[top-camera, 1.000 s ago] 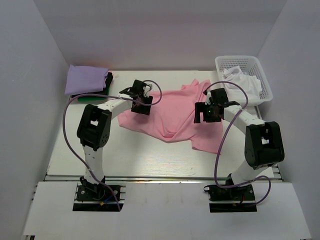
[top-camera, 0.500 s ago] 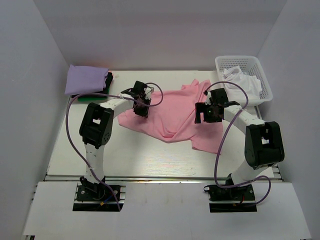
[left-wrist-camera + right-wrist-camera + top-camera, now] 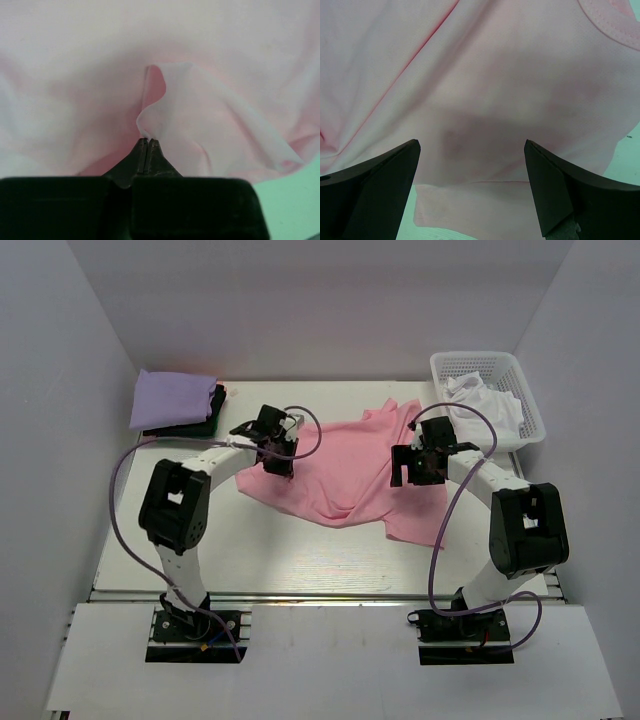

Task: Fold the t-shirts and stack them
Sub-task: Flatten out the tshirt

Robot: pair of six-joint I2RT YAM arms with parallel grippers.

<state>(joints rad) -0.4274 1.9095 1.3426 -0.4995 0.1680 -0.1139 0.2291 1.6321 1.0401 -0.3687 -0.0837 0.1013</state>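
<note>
A pink t-shirt (image 3: 340,465) lies rumpled and spread across the middle of the table. My left gripper (image 3: 277,455) is at its left edge, shut on a small raised fold of the pink cloth (image 3: 165,112); in the left wrist view the jaws (image 3: 148,141) meet on the pinch. My right gripper (image 3: 415,472) hovers over the shirt's right part, open, and in the right wrist view its fingers (image 3: 472,145) straddle flat pink fabric (image 3: 495,75) near a hem. A folded lavender t-shirt (image 3: 172,397) tops a stack at the back left, with dark cloth (image 3: 195,428) under it.
A white lattice basket (image 3: 535,418) stands at the back right with white cloth (image 3: 485,405) in it. White walls close in the table on three sides. Bare tabletop (image 3: 250,540) lies in front of the shirt.
My left gripper has closed from open onto a fold of the pink shirt's left edge, and the left arm's elbow has swung left. The right arm has not moved.
</note>
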